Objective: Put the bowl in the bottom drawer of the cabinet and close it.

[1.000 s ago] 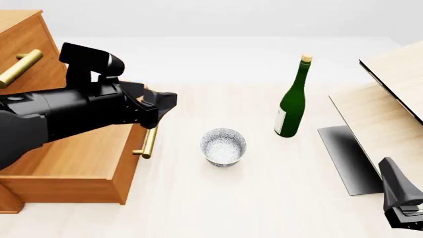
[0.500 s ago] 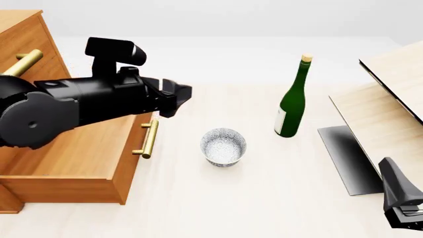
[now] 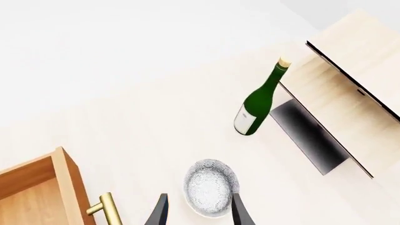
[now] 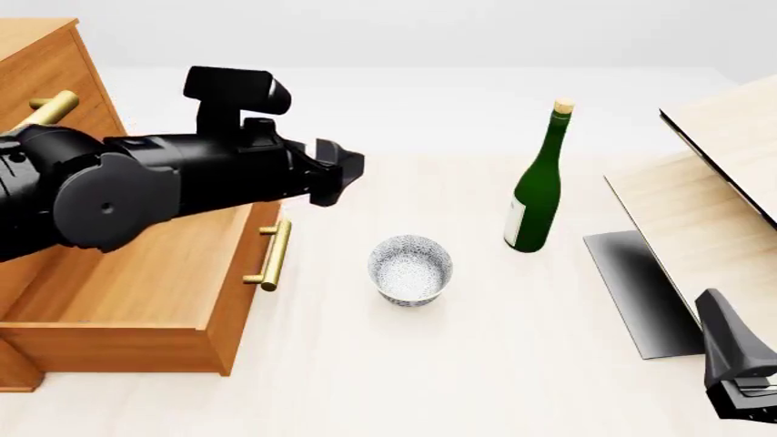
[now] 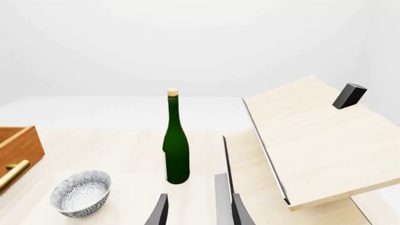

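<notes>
Nearest of all, the right gripper (image 4: 741, 391) sits low at the table's near right corner, well apart from the bowl (image 4: 410, 269). Its own camera shows the fingertips a narrow gap apart with nothing between them.

The bowl stands upright on the bare table, just to the right of the bottom drawer (image 4: 134, 300), which is pulled out with its hollow open to the top. The brass handle (image 4: 275, 256) on the drawer front faces the bowl, near it but not touching.

The left gripper (image 4: 346, 173) hangs above the table, a little beyond the bowl and to its left, over the drawer's far right corner. Its wrist camera shows the two fingertips (image 3: 160, 213) spread wider than the bowl's near rim, empty, with the bowl just ahead and between their lines. The bowl is round, so no axis matters for the grip. I'd judge the left arm much the nearer, and a drop forward and down onto the rim is what the pick needs.

Beyond the bowl, to its right, stands a green bottle (image 4: 537, 187) with a pale label; I can read no writing on it. Pale boards (image 4: 711, 182) lean farther right. The cabinet (image 4: 43, 68) rises behind the drawer.
</notes>
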Controlling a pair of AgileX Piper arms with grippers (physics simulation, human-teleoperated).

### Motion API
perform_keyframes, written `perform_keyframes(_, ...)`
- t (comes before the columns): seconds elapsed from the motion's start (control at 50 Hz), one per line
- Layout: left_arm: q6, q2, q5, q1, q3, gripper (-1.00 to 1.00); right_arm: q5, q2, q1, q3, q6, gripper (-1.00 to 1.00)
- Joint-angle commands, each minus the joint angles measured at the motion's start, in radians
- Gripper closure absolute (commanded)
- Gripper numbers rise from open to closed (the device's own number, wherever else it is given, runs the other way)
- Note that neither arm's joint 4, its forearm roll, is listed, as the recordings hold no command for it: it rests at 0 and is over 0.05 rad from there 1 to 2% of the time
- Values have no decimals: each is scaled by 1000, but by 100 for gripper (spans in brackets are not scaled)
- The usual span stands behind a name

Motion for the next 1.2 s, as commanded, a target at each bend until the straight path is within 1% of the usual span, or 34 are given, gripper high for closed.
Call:
perform_keyframes(0.02,-6,59,-30,19,6,-100,0,0,0,0,0,-100)
perform_keyframes(0.16,-12,93,-41,22,-10,-100,0,0,0,0,0,-100)
perform_keyframes(0.32,-36,149,-53,14,-25,-100,0,0,0,0,0,-100)
perform_keyframes(0.78,-60,204,-69,29,-49,-100,0,0,0,0,0,-100)
perform_keyframes(1.2,-89,301,-99,44,-73,-100,0,0,0,0,0,-100)
